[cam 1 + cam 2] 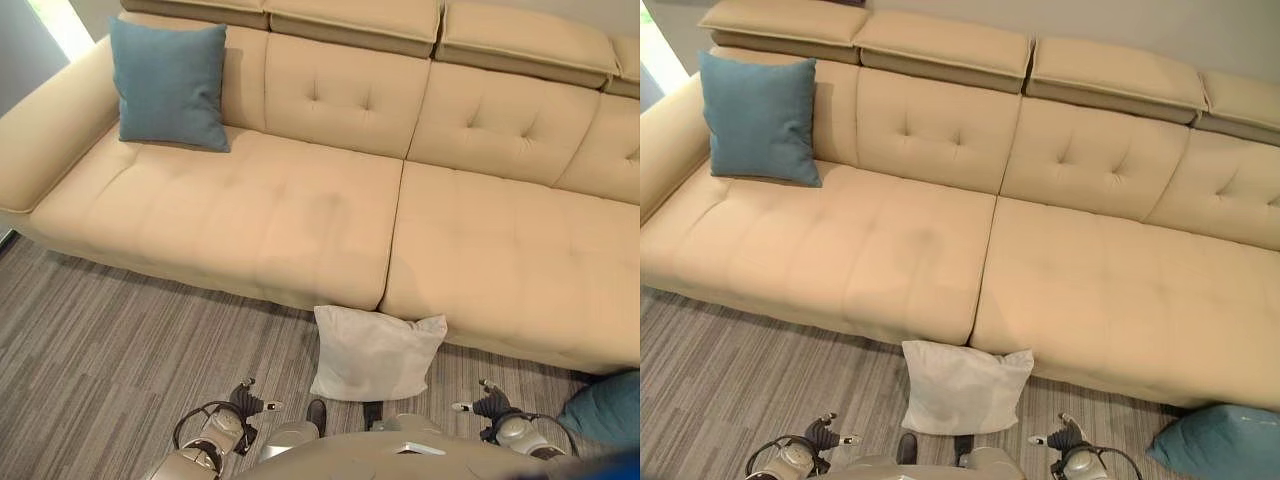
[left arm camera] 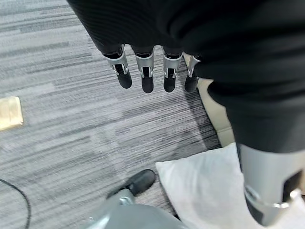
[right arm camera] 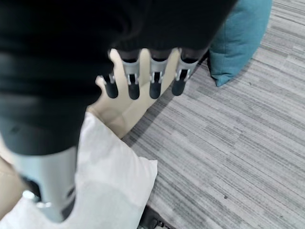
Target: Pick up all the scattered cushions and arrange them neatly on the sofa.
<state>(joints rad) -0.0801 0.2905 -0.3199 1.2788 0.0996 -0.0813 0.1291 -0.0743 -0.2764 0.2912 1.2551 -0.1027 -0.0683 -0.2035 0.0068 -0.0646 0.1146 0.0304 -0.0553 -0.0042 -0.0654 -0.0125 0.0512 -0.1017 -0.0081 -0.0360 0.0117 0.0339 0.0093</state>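
Here we stand facing the sofa with both hands low and holding nothing: our left hand hangs with straight, relaxed fingers over the carpet, and our right hand hangs the same way, fingers straight, beside the sofa's front edge.

The white cushion leans on the carpet against the sofa's near front, right between our hands. A teal cushion lies on the carpet at the near right. Another teal cushion already stands upright at the far left of the sofa, against the backrest by the armrest.

What could go wrong, as we judge it: the white cushion is soft and propped up, so a one-handed reach may push it flat or pinch only a corner, and it could sag and slip out. It also sits close in front of us, so stepping forward could tread on it. The teal one at the near right lies at the edge of our view and could be missed.

We count three cushions: one white, two teal; two on the carpet, one on the sofa
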